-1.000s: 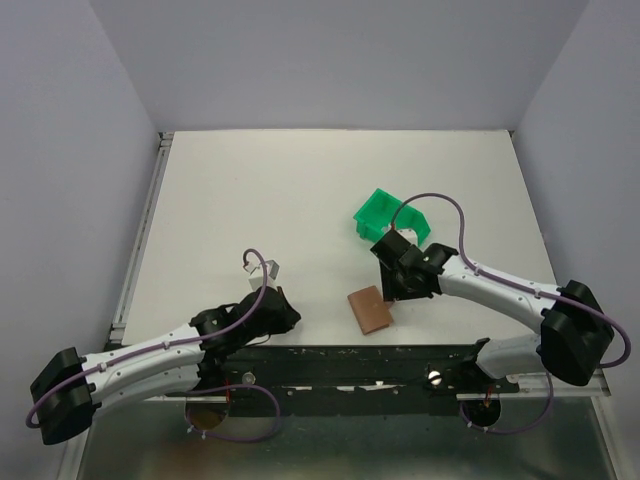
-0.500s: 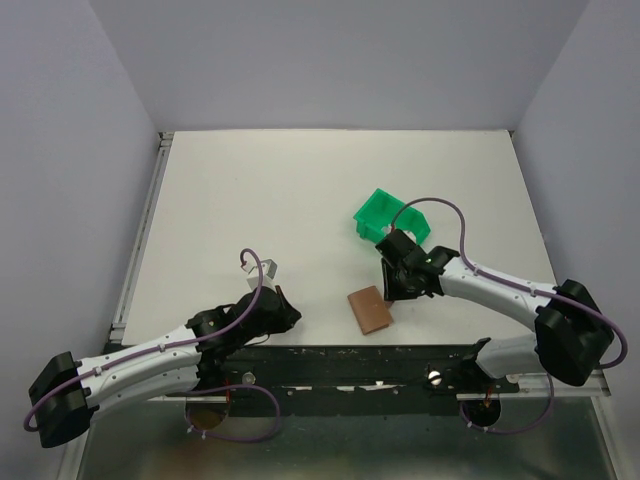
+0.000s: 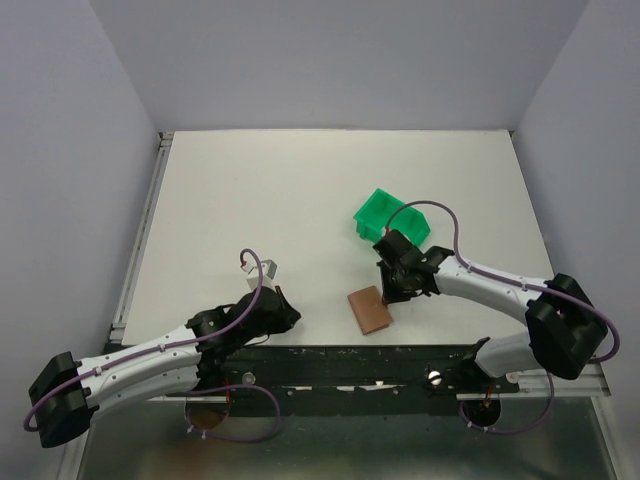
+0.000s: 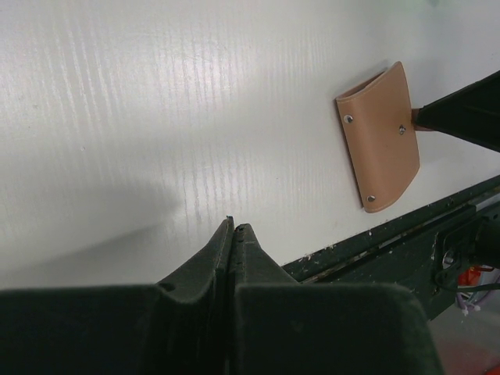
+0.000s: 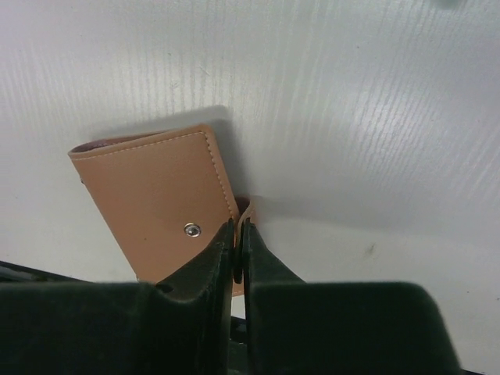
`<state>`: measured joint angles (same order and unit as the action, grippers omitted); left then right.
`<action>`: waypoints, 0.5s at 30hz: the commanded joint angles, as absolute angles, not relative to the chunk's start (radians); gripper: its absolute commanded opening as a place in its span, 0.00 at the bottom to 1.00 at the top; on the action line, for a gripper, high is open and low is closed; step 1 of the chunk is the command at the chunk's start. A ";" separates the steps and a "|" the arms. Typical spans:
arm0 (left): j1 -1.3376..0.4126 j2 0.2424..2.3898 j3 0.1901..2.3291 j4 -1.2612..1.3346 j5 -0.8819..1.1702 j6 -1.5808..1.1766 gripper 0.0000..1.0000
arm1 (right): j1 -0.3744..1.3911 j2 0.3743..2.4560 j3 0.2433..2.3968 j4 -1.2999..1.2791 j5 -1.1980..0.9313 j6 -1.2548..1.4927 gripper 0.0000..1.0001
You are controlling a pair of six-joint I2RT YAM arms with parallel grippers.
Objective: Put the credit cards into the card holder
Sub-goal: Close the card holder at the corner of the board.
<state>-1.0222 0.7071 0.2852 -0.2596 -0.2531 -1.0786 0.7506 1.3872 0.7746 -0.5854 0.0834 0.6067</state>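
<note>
While the left arm's fingers (image 4: 205,262) sit clenched together, nothing visible between them, low over the worktop (image 4: 117,94), the right arm's fingers (image 5: 205,262) are pinched on one edge of the tan card holder (image 5: 148,203). Holder lies flat, folded, near the worktop's front edge.

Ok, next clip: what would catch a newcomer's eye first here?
The tan card holder lies near the front edge of the white table, and the right gripper is pinched on the snap tab at its side. Just behind them sits a bright green bin, the only strong colour in view. The left gripper hangs shut low over the table, left of the holder.
</note>
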 commanded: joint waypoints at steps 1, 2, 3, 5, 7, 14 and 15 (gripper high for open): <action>-1.019 0.695 0.296 -0.281 -0.264 -1.077 0.08 | 0.746 1.399 0.762 -0.535 0.006 0.601 0.12; -1.019 0.693 0.299 -0.284 -0.265 -1.074 0.08 | 0.746 1.402 0.762 -0.520 -0.036 0.606 0.11; -1.019 0.693 0.302 -0.284 -0.268 -1.071 0.08 | 0.746 1.404 0.764 -0.511 -0.054 0.612 0.10; -1.019 0.699 0.308 -0.281 -0.268 -1.066 0.08 | 0.746 1.410 0.764 -0.488 -0.096 0.632 0.07; -1.019 0.710 0.311 -0.276 -0.261 -1.063 0.08 | 0.746 1.417 0.764 -0.459 -0.144 0.656 0.06; -1.019 0.755 0.333 -0.238 -0.235 -1.052 0.08 | 0.745 1.431 0.747 -0.379 -0.247 0.758 0.02; -1.020 0.761 0.330 -0.229 -0.229 -1.051 0.08 | 0.744 1.427 0.738 -0.368 -0.248 0.781 0.01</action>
<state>-1.0222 0.7418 0.3004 -0.2691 -0.2527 -1.0695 0.7506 1.4212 0.7696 -0.4408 -0.1650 0.6903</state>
